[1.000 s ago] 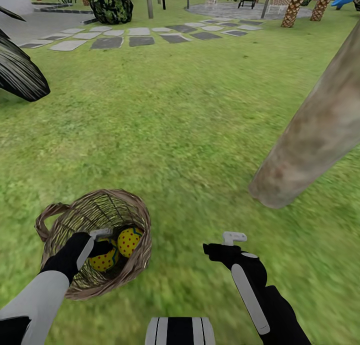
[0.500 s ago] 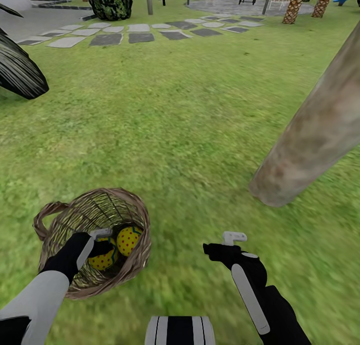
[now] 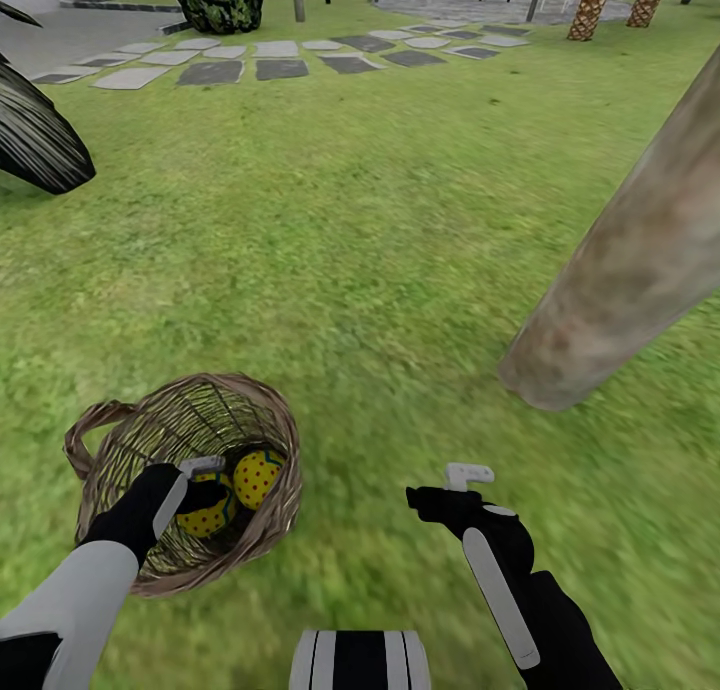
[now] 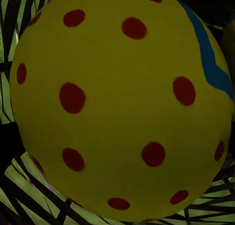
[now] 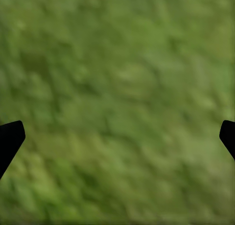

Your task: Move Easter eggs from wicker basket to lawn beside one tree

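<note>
**Head cam tilted down a bit; arms and eggs unchanged**

Only the view shifted vs 1 s ago: stepping stones (image 3: 240, 70) and far bushes slid toward the top edge, so it's cam motion, not objects. Basket, both arms, trunk sit at the same spots in frame.

L gripper (image 3: 200, 482) is down inside the wicker basket (image 3: 270, 525), same pose as before, jaws right at the nearer egg (image 3: 205, 518). Can't tell if the jaws are closed on it or just beside it; the L wrist cam shows dark fingertips at the frame sides, either side of the egg. L wrist cam: egg (image 4: 122, 102) very close up, yellow w/ red dots, blue-green band at one edge, wicker weave behind it. Second egg (image 3: 257, 475) sits just beside the first, nearer the far rim. Third egg not made out. Basket stands on the lawn (image 3: 380, 220), loop handle flopped to its left side.

R gripper (image 3: 462, 485) hovers over bare grass, well apart from the basket, jaws wide open, nothing held. R wrist cam: blurred grass (image 5: 117, 102) w/ dark fingertips (image 5: 10, 137) at the frame sides.

Tree (image 3: 640, 260): thick pale leaning trunk, base meets grass fwd-right of R gripper, open lawn between. Dark spiky plant (image 3: 35, 140) at far left. Robot's torso (image 3: 360, 662) at bottom centre.
</note>
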Motion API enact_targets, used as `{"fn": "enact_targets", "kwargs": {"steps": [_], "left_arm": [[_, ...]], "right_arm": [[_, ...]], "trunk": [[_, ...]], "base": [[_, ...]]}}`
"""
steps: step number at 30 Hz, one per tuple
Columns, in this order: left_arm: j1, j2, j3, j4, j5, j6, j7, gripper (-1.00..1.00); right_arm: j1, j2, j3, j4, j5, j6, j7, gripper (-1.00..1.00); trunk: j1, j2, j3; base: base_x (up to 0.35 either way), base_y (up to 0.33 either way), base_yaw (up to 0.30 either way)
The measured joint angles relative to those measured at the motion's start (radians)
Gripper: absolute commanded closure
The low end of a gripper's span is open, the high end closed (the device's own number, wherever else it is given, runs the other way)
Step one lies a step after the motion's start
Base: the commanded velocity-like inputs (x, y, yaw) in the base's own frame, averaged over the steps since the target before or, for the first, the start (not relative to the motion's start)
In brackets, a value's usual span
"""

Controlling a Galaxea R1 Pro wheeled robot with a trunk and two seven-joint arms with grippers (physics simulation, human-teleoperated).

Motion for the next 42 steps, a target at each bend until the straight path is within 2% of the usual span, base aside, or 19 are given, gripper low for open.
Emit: {"fn": "enact_targets", "kwargs": {"steps": [14,18,19,42], "left_arm": [[0.000,0.000,0.001,0.001,0.000,0.000,-0.001,-1.00],[0.000,0.000,0.001,0.001,-0.001,0.000,-0.001,-1.00],[0.000,0.000,0.001,0.001,-0.001,0.000,-0.001,1.00],[0.000,0.000,0.001,0.000,-0.001,0.000,-0.002,1.00]], "right_arm": [[0.000,0.000,-0.001,0.000,0.000,0.000,0.000,-1.00],[0.001,0.000,-0.018,0.000,-0.001,0.000,0.000,-1.00],[0.001,0.000,-0.020,0.000,-0.001,0.000,0.000,-1.00],[0.001,0.000,-0.029,0.000,0.000,0.000,0.000,-1.00]], "trunk": [[0.000,0.000,0.000],[0.000,0.000,0.000],[0.000,0.000,0.000],[0.000,0.000,0.000]], "base": [[0.000,0.000,0.000],[0.000,0.000,0.000],[0.000,0.000,0.000],[0.000,0.000,0.000]]}}
